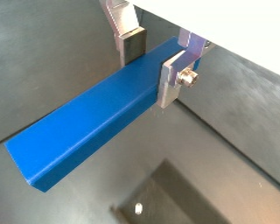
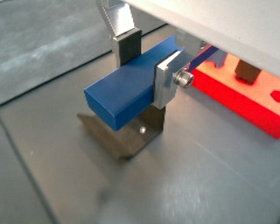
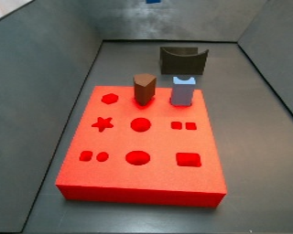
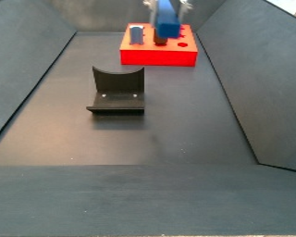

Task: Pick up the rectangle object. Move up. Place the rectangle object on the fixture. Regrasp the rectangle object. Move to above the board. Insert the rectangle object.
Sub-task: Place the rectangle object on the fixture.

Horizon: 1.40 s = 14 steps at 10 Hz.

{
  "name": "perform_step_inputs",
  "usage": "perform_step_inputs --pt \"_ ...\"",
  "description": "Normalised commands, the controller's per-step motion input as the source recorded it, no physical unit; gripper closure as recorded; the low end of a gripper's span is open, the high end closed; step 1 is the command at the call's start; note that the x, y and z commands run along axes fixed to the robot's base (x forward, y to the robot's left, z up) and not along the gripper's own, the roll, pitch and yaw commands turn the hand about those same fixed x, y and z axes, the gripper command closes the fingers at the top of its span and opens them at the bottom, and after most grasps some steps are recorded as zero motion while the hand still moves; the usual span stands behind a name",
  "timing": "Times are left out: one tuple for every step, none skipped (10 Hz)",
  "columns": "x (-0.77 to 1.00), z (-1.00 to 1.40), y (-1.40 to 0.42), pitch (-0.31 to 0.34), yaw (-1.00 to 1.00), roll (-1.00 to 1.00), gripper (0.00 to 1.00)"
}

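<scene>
1. The fixture (image 4: 116, 90) stands empty on the floor, nearest to me.
2. Up in the air, the gripper (image 1: 154, 63) has its fingers (image 1: 171, 80) pinching the rectangle object (image 1: 90, 127), the long blue bar. In a side view it hangs high at the top edge (image 4: 169, 18), near the board.
3. Farther back lies the red board (image 3: 143, 146). A brown peg (image 3: 143, 89) and a pale blue peg (image 3: 182, 90) stand on it.
4. I think picking up is done. Putting the bar in its hole is left.

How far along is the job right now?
Pickup and lift look done: the gripper holds the blue bar off the floor, jaws shut on one end, above the fixture. Whether the fixture regrasp already happened isn't clear. Left: moving over the board and inserting.
</scene>
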Motion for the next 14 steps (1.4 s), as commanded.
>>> perform_step_inputs --pt "1.00 0.11 -0.30 0.177 0.02 0.14 1.00" --pt "1.00 0.09 -0.25 0.177 0.03 0.13 1.00" --pt "1.00 0.08 -0.21 0.172 0.03 0.13 1.00" --pt "1.00 0.07 -0.17 0.173 0.03 0.13 1.00" --pt "1.00 0.05 -0.12 0.169 0.03 0.12 1.00" --pt "0.89 0.04 -0.08 0.167 0.03 0.12 1.00" --pt "0.83 0.03 -0.06 0.163 0.04 0.11 1.00" --pt "0.65 0.02 -0.03 0.169 0.04 0.10 1.00" --pt "0.60 -0.44 -0.34 0.096 -0.10 -1.00 1.00" --pt "0.49 -0.43 -0.30 0.088 -0.11 -1.00 1.00" --pt "0.44 -0.29 -0.14 0.079 -0.12 -1.00 1.00" --pt "0.33 -0.12 -0.05 0.089 -0.12 -1.00 1.00" --pt "0.27 -0.08 -0.03 0.101 -0.12 -1.00 1.00" --pt "0.16 -0.05 0.02 0.116 -0.13 -1.00 1.00"
